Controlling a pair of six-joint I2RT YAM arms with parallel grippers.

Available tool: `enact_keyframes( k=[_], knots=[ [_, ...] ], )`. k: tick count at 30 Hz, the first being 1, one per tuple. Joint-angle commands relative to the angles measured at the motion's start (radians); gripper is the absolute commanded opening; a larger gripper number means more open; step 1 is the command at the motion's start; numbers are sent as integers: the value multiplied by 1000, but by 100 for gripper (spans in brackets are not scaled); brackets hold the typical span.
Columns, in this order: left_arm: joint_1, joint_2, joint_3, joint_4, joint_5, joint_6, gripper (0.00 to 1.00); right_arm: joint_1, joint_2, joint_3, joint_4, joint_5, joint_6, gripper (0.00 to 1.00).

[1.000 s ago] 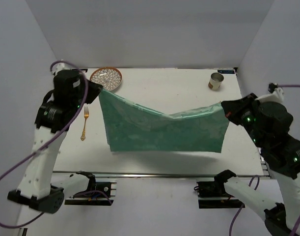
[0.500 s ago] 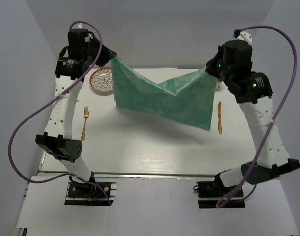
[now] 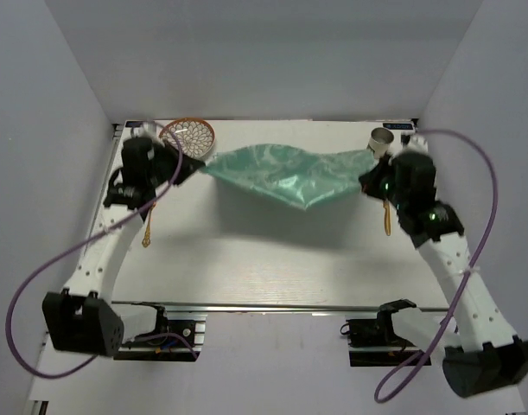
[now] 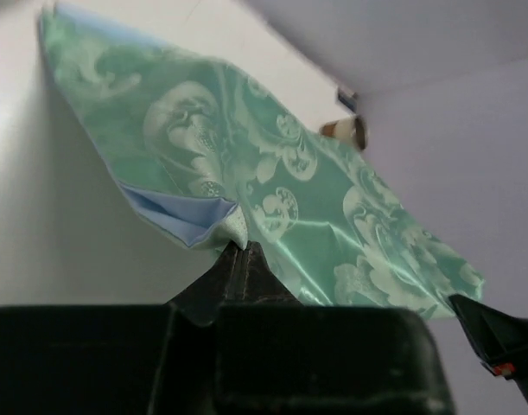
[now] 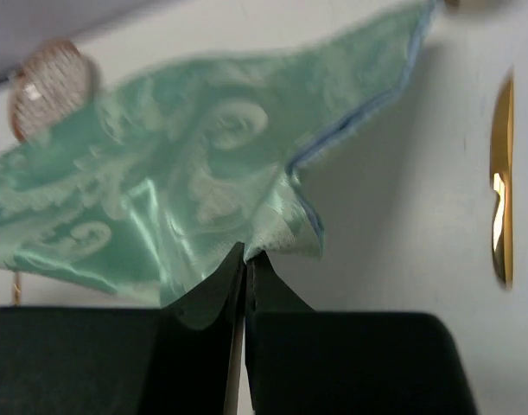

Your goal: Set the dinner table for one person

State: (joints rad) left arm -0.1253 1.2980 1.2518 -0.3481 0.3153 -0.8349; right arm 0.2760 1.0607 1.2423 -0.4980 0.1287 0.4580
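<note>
A shiny green patterned cloth (image 3: pixel 289 173) hangs stretched between my two grippers above the far half of the white dinner table (image 3: pixel 272 259). My left gripper (image 3: pixel 197 164) is shut on its left corner, which shows in the left wrist view (image 4: pixel 233 233). My right gripper (image 3: pixel 365 177) is shut on its right corner, which shows in the right wrist view (image 5: pixel 285 233). A gold fork (image 3: pixel 149 226) lies at the left. A gold knife (image 3: pixel 387 216) lies at the right, also in the right wrist view (image 5: pixel 502 199). A patterned plate (image 3: pixel 190 136) sits at the far left.
A metal cup (image 3: pixel 380 140) stands at the far right corner, also in the left wrist view (image 4: pixel 346 131). White walls enclose the table on the left, back and right. A metal rail (image 3: pixel 272 307) runs along the front edge.
Both arms have come down from high up, lowering the cloth toward the far half of the table. The cloth now sags lower and flatter between the grippers.
</note>
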Motion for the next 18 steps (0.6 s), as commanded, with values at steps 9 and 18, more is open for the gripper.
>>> enact_keyframes(
  k=[9, 18],
  knots=[
    [-16, -736, -695, -104, 24, 39, 98, -1, -634, -684, 4, -8, 197, 89],
    [-16, -647, -562, -247, -84, 83, 98, 6, -218, -585, 61, -106, 99, 89]
  ],
)
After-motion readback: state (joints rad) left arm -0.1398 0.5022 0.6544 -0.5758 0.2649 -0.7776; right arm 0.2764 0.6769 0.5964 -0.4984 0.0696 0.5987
